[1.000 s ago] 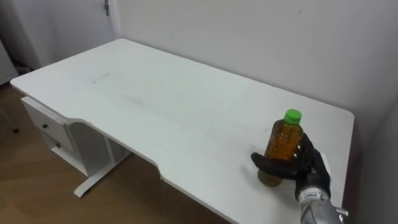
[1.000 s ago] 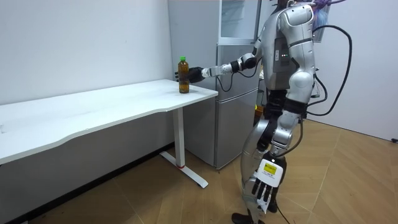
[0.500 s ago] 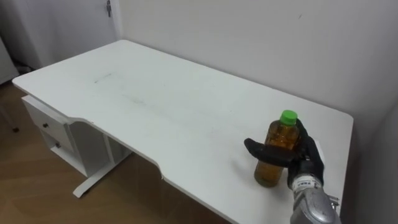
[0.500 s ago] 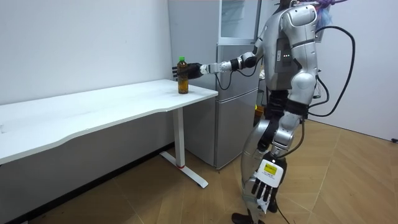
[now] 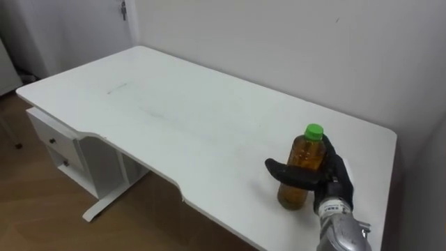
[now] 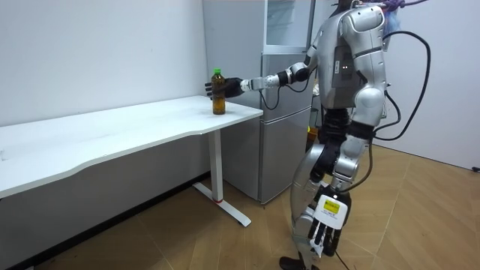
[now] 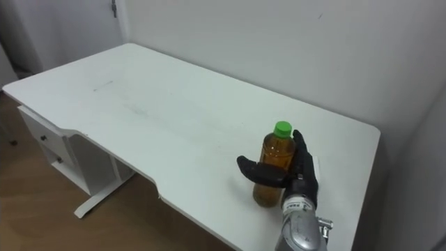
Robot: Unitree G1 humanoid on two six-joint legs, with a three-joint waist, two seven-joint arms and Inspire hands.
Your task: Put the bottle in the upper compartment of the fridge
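The right robot hand is open around the bottle, the thumb crossing the front of the amber body and the fingers held out nearly straight along its far side, below the green cap. The bottle is standing upright near the counter's right end, close to the front edge and corner; its base is resting on the top. In the room view the robot is standing beside the fridge with the right arm reaching out over the counter, and the left robot hand is hanging by its leg with fingers loose and holding nothing. The risks are probably these: the open hand is sitting mid-body on a smooth, round bottle, so a loose hold could be letting it slide or tip as it rises. Swinging it sideways too low could be knocking its base on the counter edge. The fridge's upper compartment stands open, and turning toward it with the arm extended could be shaking the bottle loose.
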